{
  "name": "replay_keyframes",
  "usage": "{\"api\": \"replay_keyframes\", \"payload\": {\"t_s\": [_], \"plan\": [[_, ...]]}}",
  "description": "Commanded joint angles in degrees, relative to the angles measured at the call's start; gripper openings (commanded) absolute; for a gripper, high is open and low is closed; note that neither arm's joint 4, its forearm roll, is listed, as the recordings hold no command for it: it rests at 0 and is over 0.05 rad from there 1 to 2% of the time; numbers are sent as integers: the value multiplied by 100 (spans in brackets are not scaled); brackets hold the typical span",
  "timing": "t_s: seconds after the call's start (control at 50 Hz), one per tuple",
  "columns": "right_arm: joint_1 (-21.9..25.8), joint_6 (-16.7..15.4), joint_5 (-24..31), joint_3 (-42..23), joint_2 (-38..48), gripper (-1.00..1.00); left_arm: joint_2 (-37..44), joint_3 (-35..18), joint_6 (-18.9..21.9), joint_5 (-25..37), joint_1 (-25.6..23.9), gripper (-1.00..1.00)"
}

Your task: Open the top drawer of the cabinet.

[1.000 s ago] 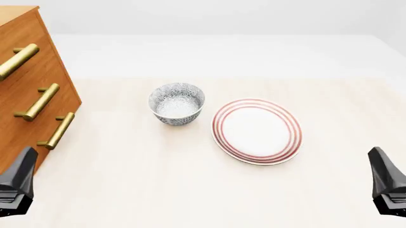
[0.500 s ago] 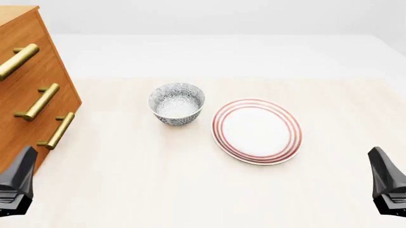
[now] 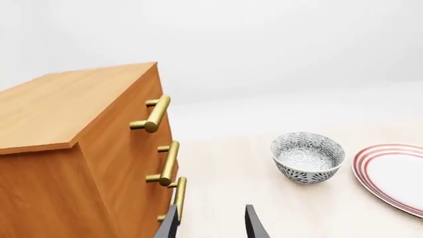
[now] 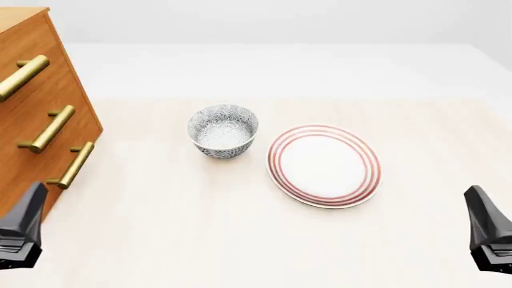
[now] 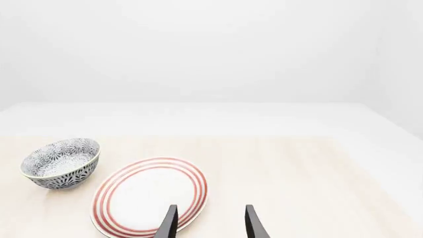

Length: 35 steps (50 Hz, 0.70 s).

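**Both pincers released, top drawer shut**

The left pincer [image 3: 210, 223] hangs released over the pale desk [image 4: 200, 240], its two dark fingers apart with nothing between them. Ahead of it and to its left stands the cabinet [image 3: 73, 148], a tall orange-brown wooden chest. The top drawer [image 3: 146, 94] sits flush in the cabinet front, its brass bar handle [image 3: 156, 113] well above and beyond the pincer. The lowest handle [image 3: 177, 198] is the one closest to this pincer, just beside its left finger in the wrist view; whether they touch cannot be told.

Ahead of the left pincer and to its right is a blue-patterned bowl [image 4: 223, 130], upright on the desk. Just beyond that bowl to the right lies a white plate with red rings [image 4: 323, 165], near the bowl but apart from it.

The right pincer [image 5: 210, 223] is likewise released, fingers parted and holding nothing. The plate lies ahead of it to its left, the bowl farther left still.
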Motion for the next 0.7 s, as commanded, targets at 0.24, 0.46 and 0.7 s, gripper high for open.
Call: {"api": "replay_keyframes", "payload": {"t_s": [0.24,0.46,0.7], "plan": [[-2,2,-5,3,2,100,888,-522,1397,-27,-108,100],[-1,1,-5,3,2,100,1148,-748,1850,0,-107,100],[-1,1,-5,3,2,100,1412,-1061,2663,71,-48,100]]}}
